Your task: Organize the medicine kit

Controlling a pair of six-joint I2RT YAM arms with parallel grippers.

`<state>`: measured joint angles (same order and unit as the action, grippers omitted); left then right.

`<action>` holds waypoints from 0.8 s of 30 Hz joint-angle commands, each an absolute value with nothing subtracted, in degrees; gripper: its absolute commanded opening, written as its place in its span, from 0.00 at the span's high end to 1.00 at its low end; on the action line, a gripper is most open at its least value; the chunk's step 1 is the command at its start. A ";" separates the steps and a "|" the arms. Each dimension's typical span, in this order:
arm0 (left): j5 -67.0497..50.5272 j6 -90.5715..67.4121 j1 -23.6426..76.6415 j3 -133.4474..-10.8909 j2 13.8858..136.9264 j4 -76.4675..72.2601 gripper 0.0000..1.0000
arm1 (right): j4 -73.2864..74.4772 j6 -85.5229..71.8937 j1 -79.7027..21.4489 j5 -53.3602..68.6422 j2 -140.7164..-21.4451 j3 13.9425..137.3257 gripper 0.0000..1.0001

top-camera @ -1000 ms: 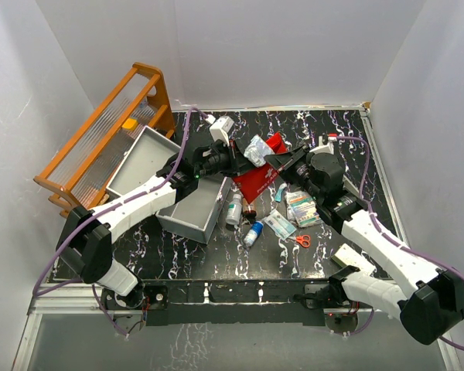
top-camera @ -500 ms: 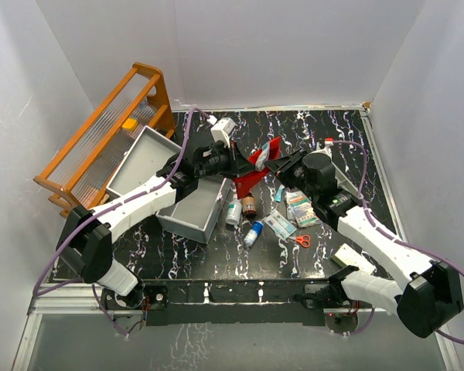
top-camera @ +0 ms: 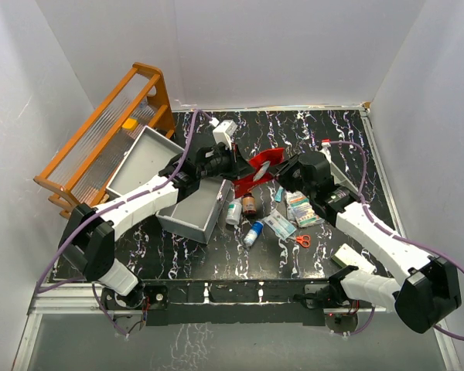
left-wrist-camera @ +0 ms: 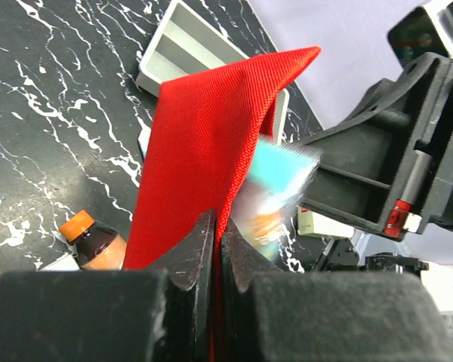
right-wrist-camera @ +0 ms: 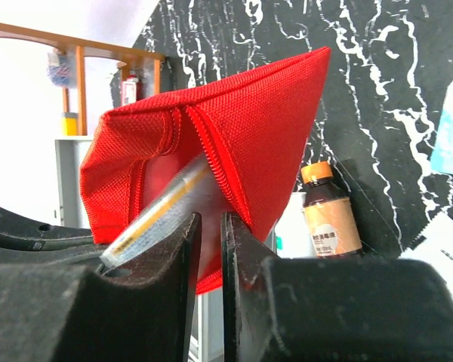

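From above: medicine kit [top-camera: 192, 210] on the left half of the dark marbled table [top-camera: 216, 255], lid thrown open and leaning back toward the orange rack [top-camera: 100, 135] behind it. Just right of the kit's near corner, a white bottle [top-camera: 233, 212], a brown bottle [top-camera: 249, 205] and a blue-capped bottle [top-camera: 253, 232], all loose on the table. Further right, flat packets [top-camera: 300, 207] and red scissors [top-camera: 303, 240]. Above the bottles, between the two arms, a red pouch [top-camera: 257, 168] held off the table, with the left gripper [top-camera: 236, 166] at its left end and the right gripper [top-camera: 284, 171] close at its right end.

Left wrist: jaws pressed together on a fold of the red pouch, no gap to see. Pouch rising away from them to a pointed corner. Against its right edge a blurred turquoise-and-white packet [left-wrist-camera: 275, 196], too smeared to name, and just beyond it the black right gripper. Low at the left, the brown bottle with its orange cap on the table. Farther off, a shallow grey divided tray [left-wrist-camera: 183, 47].

Right wrist: jaws a little apart, a narrow slit between the fingers [right-wrist-camera: 174, 249], nothing seen clamped in it. Directly ahead, the pouch's zipped mouth gaping. At that mouth a blurred pale item [right-wrist-camera: 155, 215] with a yellow streak, just above the fingertip at the view's left. Below the pouch's right corner, the brown bottle on its side, with the white bottle just beside it. Orange rack in the far background at the left.
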<state>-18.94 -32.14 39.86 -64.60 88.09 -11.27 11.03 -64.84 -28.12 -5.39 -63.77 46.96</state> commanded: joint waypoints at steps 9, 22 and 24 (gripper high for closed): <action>-15.91 -21.13 39.81 -66.86 91.09 -11.86 1.00 | 25.74 -62.47 -28.04 -11.62 -60.98 53.89 0.86; -17.08 -23.43 39.86 -67.63 91.88 -13.27 1.00 | 22.81 -50.25 -27.91 -8.39 -62.19 55.73 0.69; -17.09 -24.91 39.89 -67.78 92.01 -13.53 1.00 | 22.75 -49.08 -27.91 -6.63 -63.48 56.77 0.62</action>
